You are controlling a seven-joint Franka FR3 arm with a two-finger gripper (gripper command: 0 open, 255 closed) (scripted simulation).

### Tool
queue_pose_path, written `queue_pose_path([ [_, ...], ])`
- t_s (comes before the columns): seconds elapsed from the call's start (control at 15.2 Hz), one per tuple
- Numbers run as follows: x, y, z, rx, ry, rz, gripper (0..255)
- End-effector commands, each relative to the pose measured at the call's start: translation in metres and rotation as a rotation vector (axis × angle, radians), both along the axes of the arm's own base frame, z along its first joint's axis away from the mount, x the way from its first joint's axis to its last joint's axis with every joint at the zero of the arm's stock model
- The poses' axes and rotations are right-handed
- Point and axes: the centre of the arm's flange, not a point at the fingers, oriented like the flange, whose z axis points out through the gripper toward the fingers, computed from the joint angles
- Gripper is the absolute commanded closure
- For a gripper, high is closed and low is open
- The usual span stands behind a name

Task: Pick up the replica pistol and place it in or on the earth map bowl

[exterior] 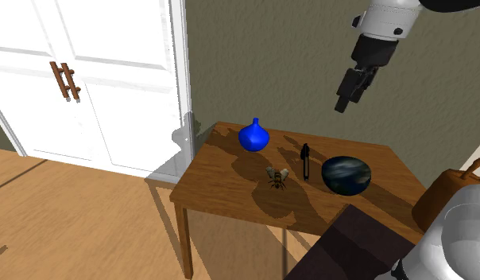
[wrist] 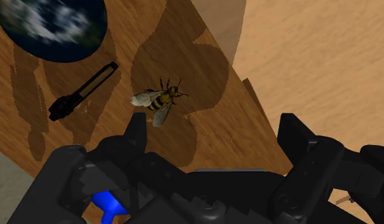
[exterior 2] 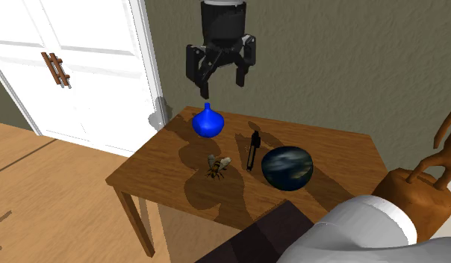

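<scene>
**Claw**: black, two fingers, spread wide with nothing between them. It hangs high above the front of the table, roughly over the bee's side and well apart from every item.

**Table**: brown wood, set against an olive wall.

**Pistol**: small, slim and black. It lies flat on the table between the bee and the bowl, just beside the bowl. Nothing touches it.

**Bowl**: round and dark blue with pale cloudy patches. It stands at the shoulder view's right of the pistol. Its opening is hard to make out.

**Bee**: a yellow-and-black figure with wings out, near the pistol on the side away from the bowl.

**Vase**: bright blue, bulbous with a narrow neck, upright near the table's back edge.

**Hazards, as judged from this layout:**
- The pistol is thin and lies low. Fingers closing along its length instead of across it would likely slide off or pinch only one end, letting it swing or drop.
- The claw is wide open. On the way down, one finger could nudge the bowl or sweep the bee, since both flank the pistol.
- A descent begun from the present spot without first moving sideways would meet the vase.
- The bowl looks rounded. A pistol let go off-centre or from too high may roll off onto the table.
</scene>
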Motion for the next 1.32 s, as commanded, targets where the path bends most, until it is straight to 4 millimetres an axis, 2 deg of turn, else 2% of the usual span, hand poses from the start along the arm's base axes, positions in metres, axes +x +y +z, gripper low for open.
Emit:
queue_pose_path([
  [0.0, 0.0, 0.0, 0.0, 0.0, 0.0, 0.0, 0],
  [0.59, 0.041, -0.081, -0.086, 0.1, -0.032, -0.149, 0],
  [1.25, 0.077, -0.167, -0.189, 0.211, -0.069, -0.315, 0],
])
